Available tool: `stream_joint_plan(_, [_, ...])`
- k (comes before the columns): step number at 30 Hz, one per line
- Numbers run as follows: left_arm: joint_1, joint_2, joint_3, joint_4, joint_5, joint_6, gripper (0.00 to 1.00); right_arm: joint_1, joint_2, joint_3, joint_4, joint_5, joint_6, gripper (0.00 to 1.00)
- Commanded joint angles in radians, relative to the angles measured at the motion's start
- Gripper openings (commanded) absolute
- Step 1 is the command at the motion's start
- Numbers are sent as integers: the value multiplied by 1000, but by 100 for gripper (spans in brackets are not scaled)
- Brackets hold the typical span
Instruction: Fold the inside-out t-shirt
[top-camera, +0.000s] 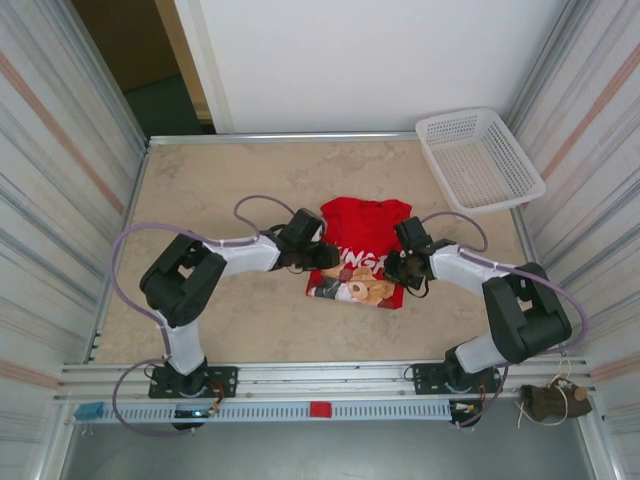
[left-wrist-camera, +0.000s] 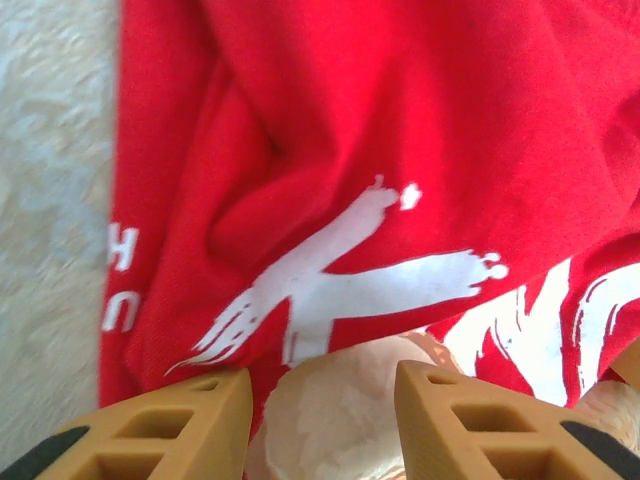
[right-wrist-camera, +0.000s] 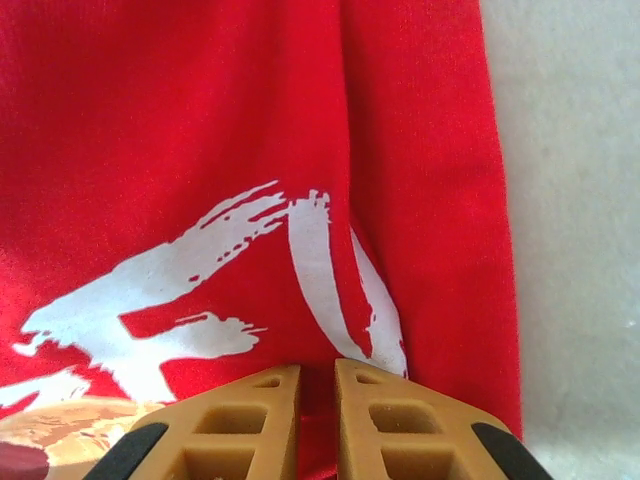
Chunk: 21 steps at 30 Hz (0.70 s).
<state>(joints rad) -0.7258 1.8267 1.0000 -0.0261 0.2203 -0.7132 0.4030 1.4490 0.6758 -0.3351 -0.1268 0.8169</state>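
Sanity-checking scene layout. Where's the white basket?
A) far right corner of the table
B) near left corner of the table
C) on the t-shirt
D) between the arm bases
A: the white basket sits at the far right corner of the table, apart from the red t-shirt.

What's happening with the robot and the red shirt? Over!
Left gripper open over shirt. Right gripper nearly shut at shirt's edge, hold unclear. Shirt lies on table. Basket in far corner, out of the way.

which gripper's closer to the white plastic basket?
Right. The right gripper sits at the red cloth t-shirt's right edge, on the basket's side; left gripper at its left edge.
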Motion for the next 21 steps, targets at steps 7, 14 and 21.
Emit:
stream_joint_plan(7, [11,-257,-97,-119,-149,-68,56,-120,-185,30,-108,-42,-32,18])
stream_joint_plan(14, [233,-95,260,-234,50,221,56,-233,-4,312,-160,-92,-172,34])
stream_joint_plan(21, [267,155,614,-484,107,543,51,-247,139,388,-105,-192,-136,36])
